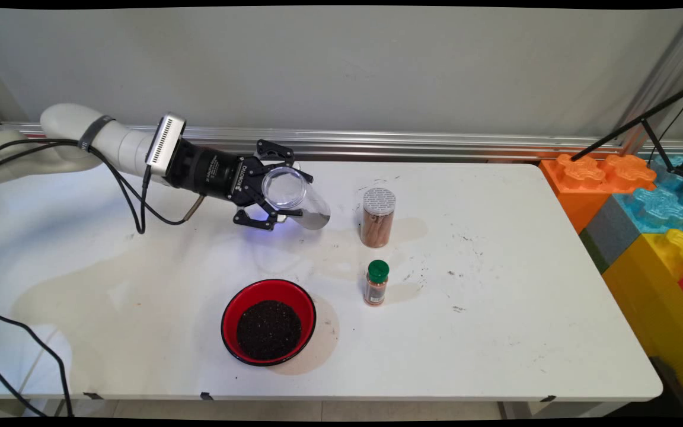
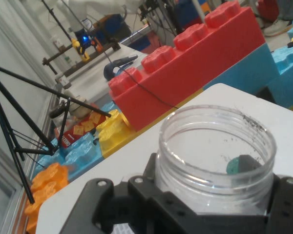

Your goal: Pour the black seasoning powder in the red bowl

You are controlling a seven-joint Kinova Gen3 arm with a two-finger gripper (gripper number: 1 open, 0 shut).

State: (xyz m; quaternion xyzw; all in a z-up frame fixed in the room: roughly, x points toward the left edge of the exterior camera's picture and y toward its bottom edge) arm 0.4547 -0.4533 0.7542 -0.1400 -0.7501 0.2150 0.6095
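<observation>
My black gripper point(image 1: 291, 194) hangs low over the white table point(image 1: 495, 308) at the back left, shut on a clear plastic jar point(image 1: 297, 198). The jar is held roughly upright, its base leaning out to the right, with only a few dark specks inside. In the hand view the jar point(image 2: 215, 156) fills the space between the fingers point(image 2: 136, 195), its open mouth pointing up toward the camera. To its right stands a tall clear jar of brown sticks point(image 1: 377, 217) with a grey lid. A small green-capped spice bottle point(image 1: 376, 283) stands nearer the front. A red bowl point(image 1: 229, 314) of dark grounds sits front left.
Large toy blocks point(image 1: 650, 207) in orange, blue, yellow and red stand past the table's right edge, with a black tripod point(image 1: 644, 124) above them. Black cables point(image 1: 134, 201) hang from the arm. A metal rail point(image 1: 436, 145) runs along the back wall.
</observation>
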